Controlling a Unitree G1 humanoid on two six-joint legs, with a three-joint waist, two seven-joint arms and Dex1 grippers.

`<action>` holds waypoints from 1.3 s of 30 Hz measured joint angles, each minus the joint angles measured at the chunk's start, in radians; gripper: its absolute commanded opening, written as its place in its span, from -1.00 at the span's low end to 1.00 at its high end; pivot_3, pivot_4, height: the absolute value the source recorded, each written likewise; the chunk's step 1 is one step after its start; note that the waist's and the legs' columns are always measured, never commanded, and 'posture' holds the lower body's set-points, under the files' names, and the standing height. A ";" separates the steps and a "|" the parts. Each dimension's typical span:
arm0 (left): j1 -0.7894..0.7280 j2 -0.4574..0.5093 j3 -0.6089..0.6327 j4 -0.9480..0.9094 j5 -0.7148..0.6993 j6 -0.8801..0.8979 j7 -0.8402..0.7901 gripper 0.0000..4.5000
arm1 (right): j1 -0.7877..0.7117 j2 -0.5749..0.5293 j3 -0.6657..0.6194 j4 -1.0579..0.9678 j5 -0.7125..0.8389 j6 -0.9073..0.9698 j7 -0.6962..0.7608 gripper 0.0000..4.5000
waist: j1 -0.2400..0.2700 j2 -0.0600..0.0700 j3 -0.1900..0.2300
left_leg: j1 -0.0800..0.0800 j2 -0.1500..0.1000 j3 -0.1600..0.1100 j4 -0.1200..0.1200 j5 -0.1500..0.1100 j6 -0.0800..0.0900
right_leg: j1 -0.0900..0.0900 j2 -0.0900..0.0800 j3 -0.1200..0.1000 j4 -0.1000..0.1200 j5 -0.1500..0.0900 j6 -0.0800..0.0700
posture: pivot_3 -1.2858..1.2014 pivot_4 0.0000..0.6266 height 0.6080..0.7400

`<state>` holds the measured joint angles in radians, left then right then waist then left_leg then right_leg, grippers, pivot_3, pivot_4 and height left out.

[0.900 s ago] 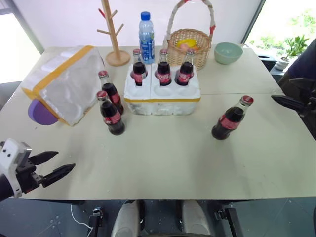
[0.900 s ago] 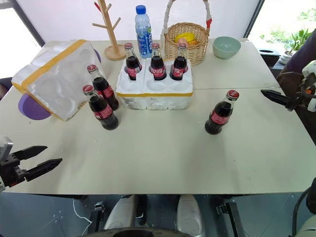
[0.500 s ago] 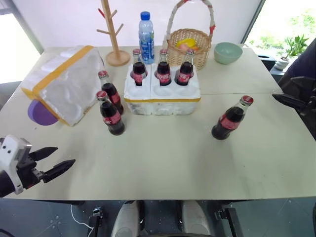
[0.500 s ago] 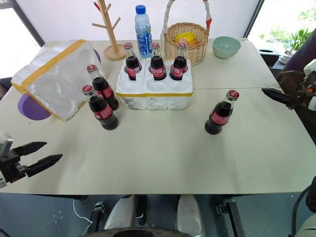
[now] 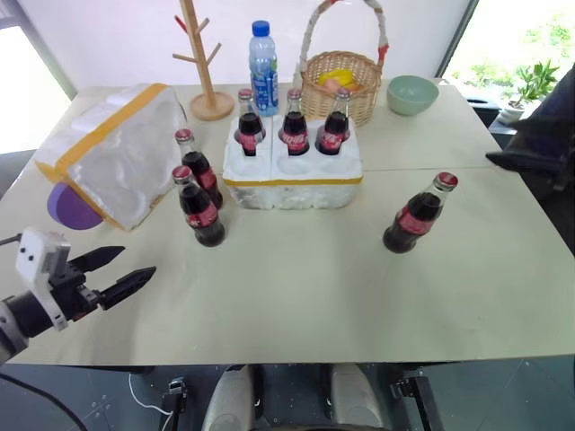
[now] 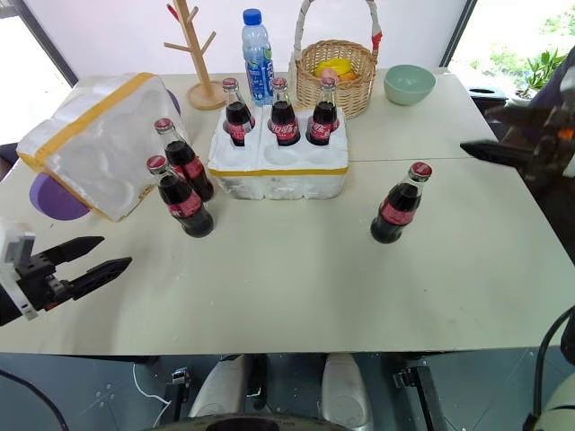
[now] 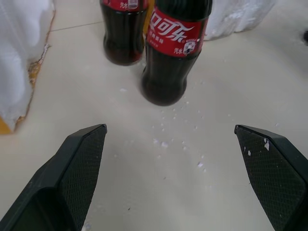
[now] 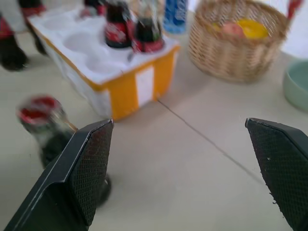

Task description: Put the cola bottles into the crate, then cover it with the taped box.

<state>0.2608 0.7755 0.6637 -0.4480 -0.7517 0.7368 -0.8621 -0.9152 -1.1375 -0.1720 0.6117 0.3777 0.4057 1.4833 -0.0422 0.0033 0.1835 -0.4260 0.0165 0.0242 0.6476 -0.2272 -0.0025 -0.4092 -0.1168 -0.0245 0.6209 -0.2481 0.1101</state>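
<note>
On the bench (image 5: 296, 287), I am seeing the crate (image 5: 293, 171) sitting toward the far middle with three cola bottles (image 5: 293, 135) standing in its back row of holes, while the three front holes are lying bare. Two more bottles (image 5: 196, 184) are standing together on the bench just beside the crate's left end, and a sixth bottle (image 5: 413, 215) is standing alone, well apart to the crate's right. The taped box (image 5: 112, 153) is lying tipped on its side at the left of the bench, its hollow facing the two loose bottles, with a purple dish (image 5: 67, 205) peeking out from under its near edge. Behind the crate I am looking at a wooden peg stand (image 5: 205, 63), a clear water bottle (image 5: 263, 58), a wicker basket (image 5: 341, 76) with something yellow in it, and a pale green bowl (image 5: 412, 94). My left pincer (image 5: 121, 274) is hovering over the near left corner of the bench with its fingers spread, grasping nothing and pointing toward the two loose bottles, which its wrist view is showing close ahead. My right pincer (image 6: 499, 135) is hanging beyond the right edge of the bench, released wide and empty, aimed across toward the crate and the lone bottle.
</note>
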 measured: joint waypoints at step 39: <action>-0.455 -0.099 -0.480 0.282 0.217 -0.203 0.046 0.26 | -0.055 0.063 0.070 -0.629 0.355 0.417 -0.012 1.00 | 0.023 -0.006 0.002 | -0.001 0.000 0.002 0.001 0.000 -0.001 | -0.004 0.001 0.001 0.008 0.001 0.002 | 0.03 -0.52 1.00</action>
<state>-0.1940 0.6769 0.1841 -0.1656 -0.5348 0.5340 -0.8162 -0.9697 -1.0746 -0.1019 -0.0178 0.7327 0.8230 1.4711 -0.0192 -0.0028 0.1859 -0.4272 0.0163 0.0258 0.6488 -0.2272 -0.0038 -0.4135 -0.1161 -0.0231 0.6287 -0.2470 0.1123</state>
